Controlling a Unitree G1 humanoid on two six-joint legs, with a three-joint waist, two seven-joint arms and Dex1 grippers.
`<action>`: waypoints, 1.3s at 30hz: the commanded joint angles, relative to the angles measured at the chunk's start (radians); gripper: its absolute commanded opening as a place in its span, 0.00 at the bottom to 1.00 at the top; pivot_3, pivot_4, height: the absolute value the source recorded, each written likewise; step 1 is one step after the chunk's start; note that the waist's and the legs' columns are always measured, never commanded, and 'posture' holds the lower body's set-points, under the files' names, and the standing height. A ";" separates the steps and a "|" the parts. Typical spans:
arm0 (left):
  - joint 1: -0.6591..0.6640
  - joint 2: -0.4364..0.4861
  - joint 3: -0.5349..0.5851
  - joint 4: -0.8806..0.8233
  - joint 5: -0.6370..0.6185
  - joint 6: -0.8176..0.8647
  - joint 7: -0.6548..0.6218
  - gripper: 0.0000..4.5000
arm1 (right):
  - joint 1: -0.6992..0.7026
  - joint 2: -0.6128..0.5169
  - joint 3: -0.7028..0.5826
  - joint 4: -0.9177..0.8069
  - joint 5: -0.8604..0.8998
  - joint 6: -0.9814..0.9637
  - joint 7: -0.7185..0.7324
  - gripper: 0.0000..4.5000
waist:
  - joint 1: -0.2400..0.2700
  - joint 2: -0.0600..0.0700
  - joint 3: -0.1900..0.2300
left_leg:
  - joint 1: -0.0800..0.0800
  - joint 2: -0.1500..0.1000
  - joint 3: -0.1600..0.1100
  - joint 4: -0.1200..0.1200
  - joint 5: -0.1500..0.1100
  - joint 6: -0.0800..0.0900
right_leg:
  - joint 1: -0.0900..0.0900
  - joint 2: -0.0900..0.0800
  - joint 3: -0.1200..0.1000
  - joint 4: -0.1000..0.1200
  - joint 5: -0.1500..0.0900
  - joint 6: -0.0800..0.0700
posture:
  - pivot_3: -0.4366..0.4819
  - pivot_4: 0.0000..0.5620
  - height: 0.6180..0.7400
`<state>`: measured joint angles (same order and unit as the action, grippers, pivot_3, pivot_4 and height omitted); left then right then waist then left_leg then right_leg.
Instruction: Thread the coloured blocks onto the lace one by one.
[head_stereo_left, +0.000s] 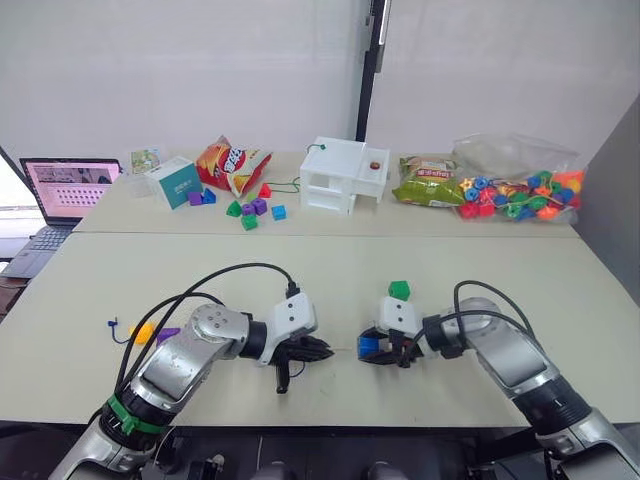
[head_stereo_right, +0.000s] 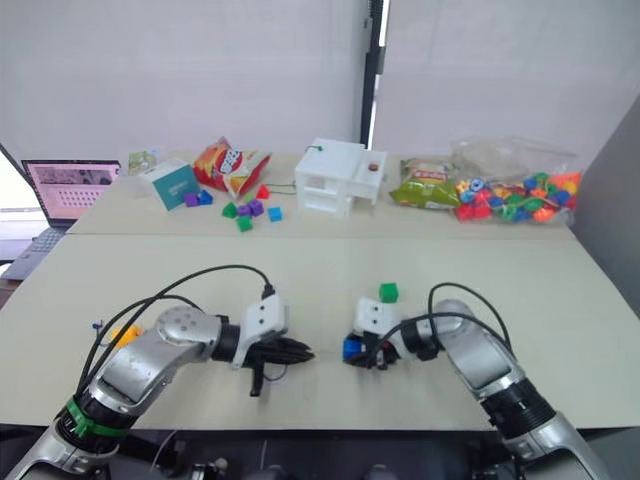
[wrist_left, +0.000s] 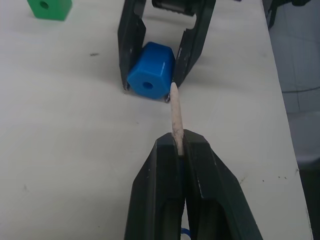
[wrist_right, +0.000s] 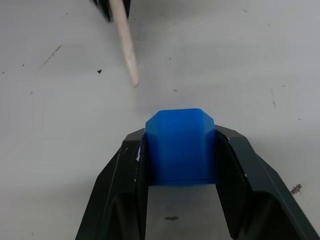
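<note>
My right gripper (head_stereo_left: 378, 350) is shut on a blue block (wrist_right: 180, 147) and holds it low over the table, with the block's hole (wrist_left: 146, 85) facing my left gripper. My left gripper (wrist_left: 178, 142) is shut on the lace's stiff pale tip (wrist_left: 175, 112). The tip's end lies just beside the blue block, off to one side of the hole and close to a right finger (wrist_left: 192, 45). A green block (head_stereo_left: 399, 290) rests on the table just behind the right gripper. A yellow-orange block (head_stereo_left: 142, 332) and a purple block (head_stereo_left: 167, 334) lie by my left arm.
On the back table stand a laptop (head_stereo_left: 65, 190), a teal box (head_stereo_left: 175, 182), a snack bag (head_stereo_left: 232, 165), several small blocks (head_stereo_left: 250, 210), a small white drawer unit (head_stereo_left: 343, 175) and a clear bag of beads (head_stereo_left: 520, 190). The table's front edge runs close below both grippers.
</note>
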<state>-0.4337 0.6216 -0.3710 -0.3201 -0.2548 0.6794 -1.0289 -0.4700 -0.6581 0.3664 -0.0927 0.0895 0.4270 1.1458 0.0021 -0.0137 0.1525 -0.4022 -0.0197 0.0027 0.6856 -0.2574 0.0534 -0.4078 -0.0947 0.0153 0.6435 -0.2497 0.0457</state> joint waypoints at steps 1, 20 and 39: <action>-0.018 0.005 -0.016 -0.013 0.018 -0.015 0.004 0.00 | 0.021 -0.001 0.022 -0.026 -0.009 0.011 0.002 0.29 | 0.000 0.000 0.000 | 0.000 0.000 0.000 0.000 0.000 0.000 | 0.000 0.000 0.000 0.000 0.000 0.000 | 0.48 0.27 1.00; -0.051 -0.041 -0.045 0.043 0.080 -0.040 0.033 0.00 | 0.014 0.000 0.017 -0.048 0.002 0.035 0.018 0.29 | 0.001 0.000 0.000 | 0.000 0.000 0.000 0.000 0.000 0.000 | 0.001 0.000 0.000 -0.001 0.000 0.000 | 0.48 0.27 1.00; -0.115 -0.162 -0.107 0.112 0.101 -0.045 0.040 0.00 | 0.014 0.015 0.024 -0.092 0.007 0.095 -0.004 0.29 | 0.007 0.000 0.000 | 0.001 -0.001 0.000 0.000 0.000 0.000 | 0.002 0.000 -0.001 -0.001 0.000 0.000 | 0.48 0.27 1.00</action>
<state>-0.5159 0.4968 -0.4601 -0.1851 -0.1489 0.6583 -0.9935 -0.4582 -0.6608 0.3666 -0.1515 0.0920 0.5190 1.1489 0.0092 -0.0138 0.1525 -0.4007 -0.0203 0.0025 0.6857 -0.2574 0.0535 -0.4053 -0.0948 0.0147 0.6425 -0.2497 0.0459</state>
